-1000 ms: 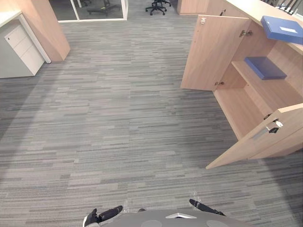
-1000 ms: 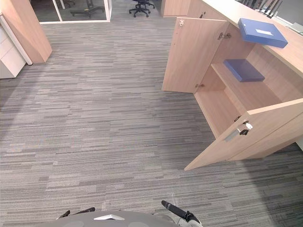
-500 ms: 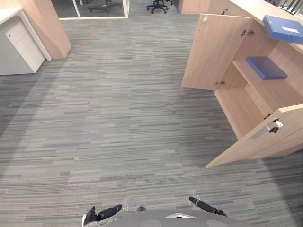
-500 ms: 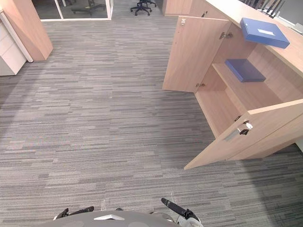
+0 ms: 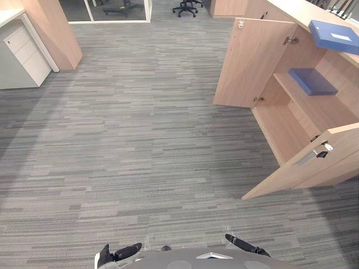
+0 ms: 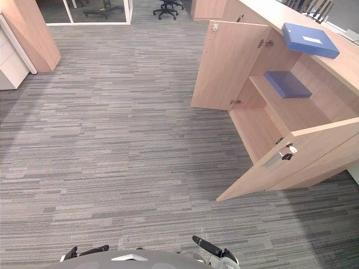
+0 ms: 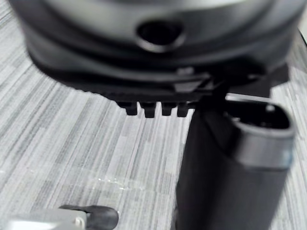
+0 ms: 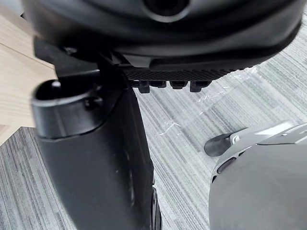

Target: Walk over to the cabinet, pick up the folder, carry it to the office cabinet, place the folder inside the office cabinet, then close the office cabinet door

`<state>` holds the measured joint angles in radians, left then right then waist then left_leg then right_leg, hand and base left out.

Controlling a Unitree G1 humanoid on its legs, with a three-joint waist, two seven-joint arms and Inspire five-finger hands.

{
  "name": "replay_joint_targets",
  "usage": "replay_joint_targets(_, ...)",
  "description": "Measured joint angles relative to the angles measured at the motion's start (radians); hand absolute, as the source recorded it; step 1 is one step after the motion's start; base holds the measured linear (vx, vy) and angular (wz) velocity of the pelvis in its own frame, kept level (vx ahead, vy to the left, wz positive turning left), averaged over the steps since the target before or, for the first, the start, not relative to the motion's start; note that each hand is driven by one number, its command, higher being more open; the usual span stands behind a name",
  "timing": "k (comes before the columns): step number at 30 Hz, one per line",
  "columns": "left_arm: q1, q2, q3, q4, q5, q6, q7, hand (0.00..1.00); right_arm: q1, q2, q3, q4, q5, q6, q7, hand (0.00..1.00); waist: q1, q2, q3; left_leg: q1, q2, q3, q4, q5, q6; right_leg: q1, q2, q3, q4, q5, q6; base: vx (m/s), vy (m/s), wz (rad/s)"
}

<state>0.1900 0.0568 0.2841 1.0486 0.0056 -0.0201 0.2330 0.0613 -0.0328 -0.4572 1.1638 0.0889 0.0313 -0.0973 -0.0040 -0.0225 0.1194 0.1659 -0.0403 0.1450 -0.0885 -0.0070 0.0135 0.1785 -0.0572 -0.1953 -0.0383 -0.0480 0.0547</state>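
Observation:
A blue box folder [image 5: 335, 35] lies on top of the wooden cabinet [image 5: 314, 115] at the right. A flatter blue folder [image 5: 313, 80] rests on the shelf inside it. Both cabinet doors stand open: the far door [image 5: 247, 64] and the near door [image 5: 297, 168] with its metal handle [image 5: 318, 151]. My left hand [image 5: 120, 253] and right hand [image 5: 247, 246] hang low at the bottom edge, far from the cabinet. Each is open and holds nothing, as the left wrist view [image 7: 230, 167] and right wrist view [image 8: 96, 158] show.
Grey striped carpet [image 5: 140, 140] stretches between me and the cabinet. A white drawer unit [image 5: 19, 53] and a wooden partition [image 5: 56, 28] stand at the far left. Office chairs [image 5: 188, 7] sit at the back by a glass wall.
The whole picture has shifted slightly, so the camera moved. The folders, doors and both hands stand as before.

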Motion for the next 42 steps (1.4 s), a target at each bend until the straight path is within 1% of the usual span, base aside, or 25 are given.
replay_joint_targets(4,0.000,0.002,-0.001,0.000,0.001,0.000,-0.018,1.00,0.002,-0.003,0.017,0.000,0.042,-0.001,0.014,1.00,0.000,-0.002,0.001,0.000,0.001,0.003,0.000,-0.002,-0.002,0.000,0.001,0.003,-0.002,0.000,0.000,0.00,-0.007,-0.01)
replay_joint_targets(8,0.000,0.011,-0.004,0.002,-0.003,0.000,-0.064,1.00,0.002,-0.002,0.017,0.001,0.079,0.000,0.052,1.00,-0.001,-0.006,0.005,0.001,0.002,0.009,0.000,-0.002,-0.003,0.000,0.002,0.006,-0.002,0.000,0.000,-0.01,-0.015,-0.02)
replay_joint_targets(14,0.000,0.016,-0.004,0.003,-0.004,0.001,-0.110,1.00,0.002,-0.002,0.013,0.002,0.081,0.002,0.081,1.00,0.000,-0.007,0.009,0.011,0.001,0.009,0.000,-0.002,-0.003,0.011,0.001,0.006,-0.003,0.000,0.000,-0.02,-0.014,0.00)
replay_joint_targets(16,-0.001,0.016,-0.004,0.003,-0.004,0.001,-0.115,1.00,0.001,-0.001,0.002,0.002,0.080,0.002,0.091,1.00,0.000,-0.003,0.016,0.016,0.002,0.008,0.000,-0.002,-0.003,0.015,0.002,0.006,-0.003,0.000,0.000,-0.04,-0.023,0.00)
replay_joint_targets(22,-0.001,0.019,0.002,0.011,-0.005,0.004,-0.132,1.00,0.002,-0.001,-0.007,0.002,0.078,0.006,0.098,1.00,-0.002,-0.006,0.018,0.010,0.001,0.006,0.000,-0.002,-0.003,0.013,0.002,0.003,-0.007,0.000,0.000,-0.02,-0.019,0.01)
replay_joint_targets(23,-0.021,0.011,0.084,0.001,-0.019,0.006,-0.133,1.00,-0.010,0.005,-0.026,0.001,0.077,0.008,0.111,1.00,0.001,-0.015,0.048,-0.134,0.048,0.038,0.297,-0.146,-0.025,-0.006,0.011,-0.005,0.032,-0.018,-0.022,0.01,-0.060,0.06)
replay_joint_targets(24,-0.028,-0.005,0.117,-0.002,-0.045,0.006,-0.132,1.00,-0.008,0.004,-0.051,0.000,0.077,0.009,0.111,1.00,0.001,-0.002,0.056,-0.183,0.089,0.089,0.437,-0.197,-0.038,0.000,0.025,-0.010,0.047,-0.026,-0.027,-0.01,-0.064,0.02)
replay_joint_targets(25,-0.027,-0.012,0.125,-0.007,-0.048,0.004,-0.131,1.00,-0.005,0.002,-0.057,-0.001,0.076,0.010,0.111,1.00,0.002,0.006,0.056,-0.199,0.112,0.113,0.495,-0.218,-0.048,0.006,0.031,-0.009,0.057,-0.034,-0.028,0.00,0.000,0.00)
replay_joint_targets(26,-0.027,-0.014,0.122,-0.009,-0.047,0.003,-0.132,1.00,0.000,0.000,-0.064,-0.002,0.076,0.011,0.111,1.00,0.003,0.015,0.052,-0.194,0.122,0.124,0.508,-0.229,-0.052,0.014,0.035,-0.009,0.063,-0.042,-0.026,0.00,0.000,0.00)
replay_joint_targets(27,-0.029,-0.022,0.128,-0.020,-0.044,0.006,-0.133,1.00,0.002,0.001,-0.061,-0.016,0.077,0.014,0.114,1.00,-0.002,0.020,0.051,-0.199,0.132,0.135,0.526,-0.239,-0.043,0.006,0.037,-0.011,0.073,-0.074,-0.034,0.03,0.009,0.04)
replay_joint_targets(28,-0.032,-0.025,0.146,-0.031,-0.042,0.007,-0.135,1.00,0.005,-0.002,-0.053,-0.032,0.076,0.017,0.115,1.00,-0.002,0.023,0.052,-0.222,0.148,0.157,0.575,-0.245,-0.049,0.007,0.037,-0.024,0.069,-0.087,-0.043,0.00,0.000,0.00)
replay_joint_targets(29,-0.035,-0.037,0.177,-0.049,-0.044,0.007,-0.136,1.00,0.003,-0.004,-0.042,-0.040,0.074,0.021,0.116,1.00,0.003,0.024,0.062,-0.291,0.191,0.191,0.737,-0.227,-0.058,0.015,0.038,-0.023,0.055,-0.088,-0.046,0.02,0.092,-0.37)
replay_joint_targets(30,-0.043,-0.051,0.213,-0.070,-0.078,0.001,-0.136,1.00,-0.009,-0.008,-0.044,-0.037,0.071,0.026,0.114,1.00,0.022,0.022,0.073,-0.381,0.229,0.203,0.852,-0.253,-0.048,0.023,0.017,-0.016,0.070,-0.084,-0.053,0.05,0.125,-0.49)
replay_joint_targets(31,-0.042,-0.050,0.203,-0.079,-0.091,-0.006,-0.140,1.00,-0.008,-0.016,-0.045,-0.017,0.071,0.026,0.111,1.00,0.031,0.001,0.076,-0.410,0.225,0.187,0.787,-0.259,-0.060,0.027,-0.013,-0.012,0.087,-0.086,-0.050,0.07,0.130,-0.45)
replay_joint_targets(32,-0.043,-0.048,0.188,-0.079,-0.090,-0.007,-0.140,1.00,-0.005,-0.025,-0.044,-0.007,0.071,0.026,0.109,1.00,0.031,0.008,0.074,-0.411,0.225,0.175,0.723,-0.248,-0.067,0.031,-0.020,-0.008,0.090,-0.092,-0.041,0.10,0.158,-0.32)
replay_joint_targets(33,-0.045,-0.047,0.160,-0.077,-0.089,-0.003,-0.139,1.00,-0.006,-0.040,-0.043,0.002,0.071,0.028,0.108,1.00,0.029,0.033,0.067,-0.413,0.225,0.149,0.583,-0.213,-0.085,0.041,-0.032,0.010,0.089,-0.105,-0.021,0.16,0.260,-0.36)
replay_joint_targets(34,-0.046,-0.051,0.154,-0.072,-0.089,0.000,-0.138,1.00,-0.005,-0.044,-0.043,0.000,0.071,0.027,0.108,1.00,0.020,0.050,0.062,-0.406,0.225,0.131,0.496,-0.184,-0.089,0.044,-0.046,0.017,0.089,-0.113,-0.007,0.27,0.390,-0.55)
replay_joint_targets(35,-0.045,-0.054,0.155,-0.052,-0.087,0.001,-0.135,1.00,-0.002,-0.045,-0.044,0.002,0.073,0.029,0.110,1.00,0.016,0.057,0.056,-0.394,0.222,0.135,0.448,-0.128,-0.088,0.051,-0.073,0.037,0.084,-0.124,0.011,0.27,0.364,-0.49)
replay_joint_targets(36,-0.043,-0.054,0.155,-0.044,-0.087,0.001,-0.135,1.00,0.001,-0.051,-0.042,0.002,0.072,0.030,0.111,1.00,0.017,0.058,0.051,-0.389,0.208,0.146,0.445,-0.108,-0.078,0.054,-0.088,0.044,0.078,-0.128,0.019,0.31,0.350,-0.53)
replay_joint_targets(37,-0.043,-0.057,0.154,-0.033,-0.086,0.001,-0.138,1.00,0.001,-0.048,-0.042,0.008,0.070,0.030,0.111,1.00,0.018,0.057,0.032,-0.389,0.174,0.167,0.443,-0.089,-0.055,0.059,-0.120,0.055,0.063,-0.131,0.030,0.36,0.319,-0.37)
replay_joint_targets(38,-0.044,-0.044,0.153,-0.028,-0.080,0.002,-0.136,1.00,-0.001,-0.041,-0.044,0.016,0.051,0.032,0.114,1.00,0.017,0.035,0.015,-0.399,0.139,0.190,0.449,-0.099,-0.038,0.047,-0.165,0.056,0.074,-0.131,0.030,0.44,0.354,-0.24)
replay_joint_targets(39,-0.045,-0.035,0.153,-0.025,-0.077,0.002,-0.137,1.00,-0.003,-0.038,-0.044,0.023,0.035,0.033,0.116,1.00,0.017,0.022,0.008,-0.402,0.109,0.198,0.452,-0.114,-0.014,0.035,-0.196,0.058,0.097,-0.129,0.038,0.31,0.228,-0.06)
replay_joint_targets(40,-0.045,-0.035,0.153,-0.023,-0.077,0.002,-0.136,1.00,-0.006,-0.040,-0.044,0.029,0.035,0.034,0.118,1.00,0.020,0.020,0.005,-0.396,0.094,0.207,0.448,-0.122,-0.001,0.023,-0.214,0.058,0.123,-0.121,0.050,0.35,0.262,-0.10)
replay_joint_targets(41,-0.042,-0.035,0.153,-0.010,-0.077,0.004,-0.133,1.00,-0.008,-0.048,-0.046,0.043,0.034,0.035,0.119,1.00,0.031,0.022,0.003,-0.356,0.062,0.226,0.409,-0.132,0.015,-0.009,-0.247,0.069,0.208,-0.103,0.078,0.32,0.258,-0.23)
replay_joint_targets(42,-0.032,-0.035,0.151,0.005,-0.081,0.007,-0.131,1.00,-0.003,-0.052,-0.054,0.042,0.034,0.036,0.120,1.00,0.035,0.028,-0.004,-0.297,0.029,0.239,0.350,-0.132,0.018,-0.056,-0.277,0.089,0.335,-0.088,0.085,0.39,0.310,-0.20)
